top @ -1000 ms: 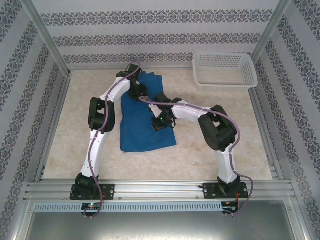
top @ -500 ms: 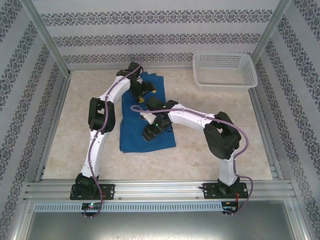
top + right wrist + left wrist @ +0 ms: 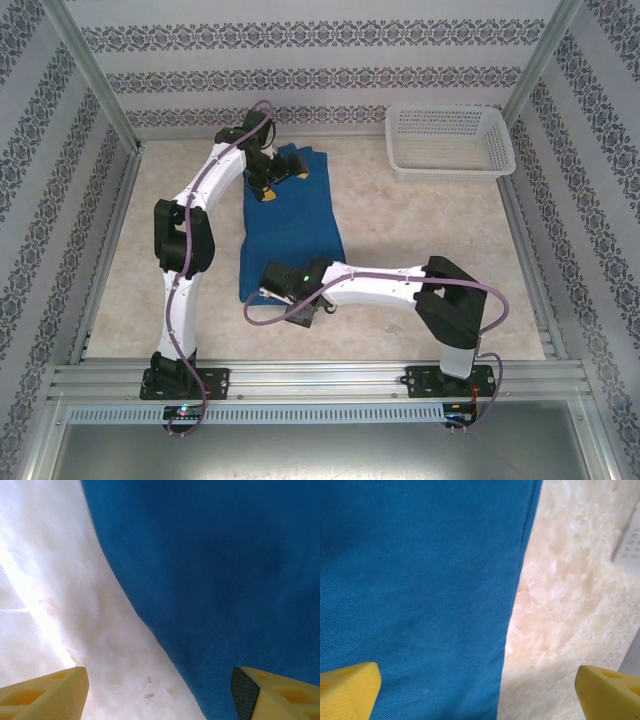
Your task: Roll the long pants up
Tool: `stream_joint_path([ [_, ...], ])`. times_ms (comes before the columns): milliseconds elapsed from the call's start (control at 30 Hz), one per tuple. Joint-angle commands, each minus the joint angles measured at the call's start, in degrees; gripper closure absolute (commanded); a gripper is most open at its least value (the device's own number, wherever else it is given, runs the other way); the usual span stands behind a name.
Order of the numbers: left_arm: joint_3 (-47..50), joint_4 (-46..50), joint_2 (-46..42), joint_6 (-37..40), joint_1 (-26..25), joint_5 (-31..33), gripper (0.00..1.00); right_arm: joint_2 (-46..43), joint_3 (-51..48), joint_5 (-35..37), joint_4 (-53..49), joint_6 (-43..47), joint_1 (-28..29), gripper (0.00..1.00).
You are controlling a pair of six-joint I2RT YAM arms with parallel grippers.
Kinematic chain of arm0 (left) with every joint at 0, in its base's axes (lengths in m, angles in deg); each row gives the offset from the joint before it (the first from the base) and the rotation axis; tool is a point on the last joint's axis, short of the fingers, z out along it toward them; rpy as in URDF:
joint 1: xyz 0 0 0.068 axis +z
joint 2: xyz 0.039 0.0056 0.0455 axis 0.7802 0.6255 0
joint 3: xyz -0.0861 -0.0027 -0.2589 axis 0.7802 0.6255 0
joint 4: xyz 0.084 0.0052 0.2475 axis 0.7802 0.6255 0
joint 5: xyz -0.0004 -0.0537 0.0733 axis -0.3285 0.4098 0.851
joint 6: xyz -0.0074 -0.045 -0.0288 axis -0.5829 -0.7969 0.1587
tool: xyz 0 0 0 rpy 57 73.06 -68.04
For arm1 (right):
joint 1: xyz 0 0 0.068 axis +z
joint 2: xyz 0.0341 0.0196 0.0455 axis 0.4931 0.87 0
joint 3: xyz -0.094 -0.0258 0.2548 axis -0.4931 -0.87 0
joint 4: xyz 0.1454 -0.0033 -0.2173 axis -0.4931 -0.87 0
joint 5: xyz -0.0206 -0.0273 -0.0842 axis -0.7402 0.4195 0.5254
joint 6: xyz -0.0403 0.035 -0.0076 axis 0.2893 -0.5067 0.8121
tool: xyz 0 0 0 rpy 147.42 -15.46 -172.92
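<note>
You see the pants [image 3: 292, 225] flat on the table [image 3: 420, 250], left of centre. Your left gripper [image 3: 283, 183] gapes wide over their far end and your right gripper [image 3: 160, 695] stands spread over their near edge, both empty.

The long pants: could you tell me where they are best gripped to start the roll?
Probably the near short edge of the long pants, approached low from the near side with the right gripper. They lie flat in a long strip running near to far, so that free end should lift and roll forward.
</note>
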Motion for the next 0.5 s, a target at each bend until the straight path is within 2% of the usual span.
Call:
stream_joint_path([
  [0, 0.5, -0.2, 1.1, 0.6, 0.4, -1.1, 0.00, 1.0, -0.6, 8.6, 2.5, 1.9, -0.1, 0.24],
  [467, 0.3, -0.4, 2.7, 0.8, 0.4, -2.0, 0.00, 7.7, 1.1, 7.8, 5.3, 1.5, 3.1, 0.24],
])
